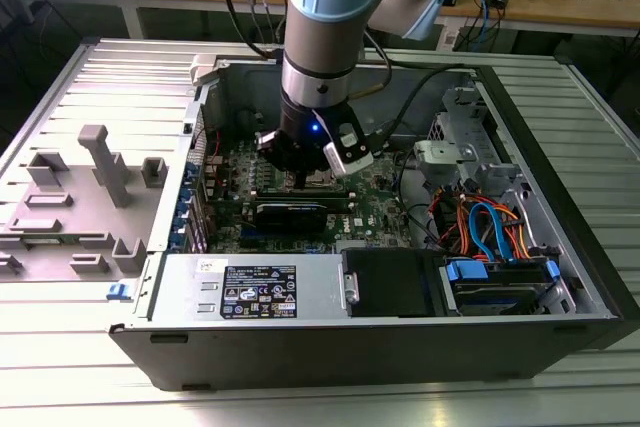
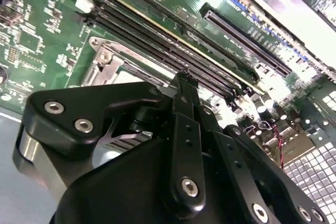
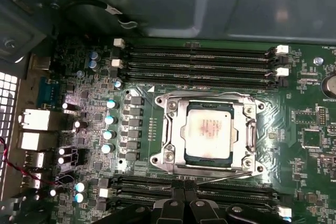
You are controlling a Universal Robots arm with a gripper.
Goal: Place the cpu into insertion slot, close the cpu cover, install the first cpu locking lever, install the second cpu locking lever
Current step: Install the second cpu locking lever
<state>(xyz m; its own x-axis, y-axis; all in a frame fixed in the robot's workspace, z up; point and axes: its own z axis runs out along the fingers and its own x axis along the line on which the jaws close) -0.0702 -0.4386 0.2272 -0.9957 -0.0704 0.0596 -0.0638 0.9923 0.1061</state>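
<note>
In the first wrist view the cpu (image 3: pixel 210 131) lies flat in the insertion slot (image 3: pixel 167 157), its silver-grey top showing through the window of the cpu cover (image 3: pixel 248 129), which lies down around it. A thin wire locking lever (image 3: pixel 227 177) runs along the socket edge nearest my gripper (image 3: pixel 185 188). The two fingertips meet there, shut, right at that lever wire; whether they touch it I cannot tell. In the second wrist view the black fingers (image 2: pixel 185 129) point down beside a socket corner (image 2: pixel 105 62). In the exterior view the gripper (image 1: pixel 303 179) hangs low over the motherboard inside the open case.
Long black memory slots (image 3: pixel 199 59) flank the socket on both sides. A row of capacitors (image 3: pixel 109 127) stands beside it. The case holds a power supply (image 1: pixel 255 292) and a drive bay with orange and blue cables (image 1: pixel 490 232). A grey fixture (image 1: pixel 95 182) sits at the exterior view's left.
</note>
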